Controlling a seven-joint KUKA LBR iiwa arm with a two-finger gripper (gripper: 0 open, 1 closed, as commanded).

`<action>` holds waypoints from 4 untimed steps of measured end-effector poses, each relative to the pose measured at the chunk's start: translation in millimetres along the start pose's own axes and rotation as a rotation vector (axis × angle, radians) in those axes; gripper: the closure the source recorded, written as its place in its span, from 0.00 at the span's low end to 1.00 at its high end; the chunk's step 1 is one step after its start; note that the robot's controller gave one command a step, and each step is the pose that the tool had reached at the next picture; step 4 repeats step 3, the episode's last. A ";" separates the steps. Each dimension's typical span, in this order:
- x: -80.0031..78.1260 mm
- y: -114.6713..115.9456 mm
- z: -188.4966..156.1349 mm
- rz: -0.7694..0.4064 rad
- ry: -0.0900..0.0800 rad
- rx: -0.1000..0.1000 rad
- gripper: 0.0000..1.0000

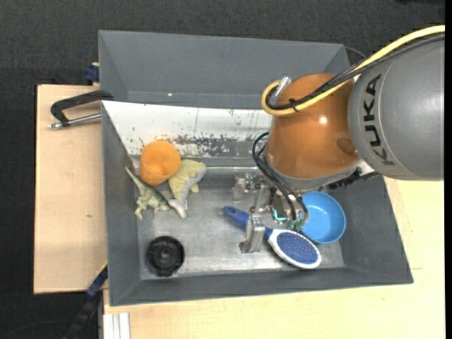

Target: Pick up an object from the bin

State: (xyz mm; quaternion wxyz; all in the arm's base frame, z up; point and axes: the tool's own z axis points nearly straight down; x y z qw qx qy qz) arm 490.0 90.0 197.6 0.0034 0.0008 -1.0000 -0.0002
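My gripper (247,215) is low in the bin's front middle, under the arm's orange cover. Its two metal fingers stand apart, one toward the back (245,185) and one toward the front (248,244). Between them lies the blue handle of a brush (295,250), whose oval head with blue bristles points to the front right. The fingers are open on either side of the handle and do not grip it. A blue bowl (326,217) sits just right of the gripper, partly hidden by the arm.
An orange ball (159,162) rests at the back left, against two pale toy dinosaurs (176,187). A black round cap (164,254) lies in the front left corner. The bin's floor between the dinosaurs and the gripper is bare.
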 end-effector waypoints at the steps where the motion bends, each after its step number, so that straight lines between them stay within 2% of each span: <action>1: -25.1 -52.1 117.2 -0.027 0.000 0.002 0.00; 2: -25.9 -50.0 113.2 -0.028 -0.005 -0.001 1.00; 3: -22.3 -42.1 -53.5 -0.080 -0.020 -0.001 1.00; 4: -22.3 -42.1 -53.5 -0.080 -0.020 -0.001 1.00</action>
